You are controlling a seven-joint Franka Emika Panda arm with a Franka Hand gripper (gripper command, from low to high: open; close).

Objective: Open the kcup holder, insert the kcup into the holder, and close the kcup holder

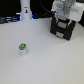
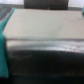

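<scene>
Gripper (image 1: 64, 19) sits over the holder (image 1: 63, 29) at the exterior view's right; jaw state: can't tell; kcup (image 1: 22, 49) well apart on table (image 1: 50, 62); catch handle squarely, pull straight.

The gripper (image 1: 63, 19) hangs at the kcup holder (image 1: 62, 29), kcup (image 1: 22, 49) well apart.

Glossy black kcup holder (image 1: 63, 29), matt white table (image 1: 50, 60)

I saw the white gripper (image 1: 64, 21) hanging down with its fingers (image 1: 57, 19) a little way apart.
</scene>
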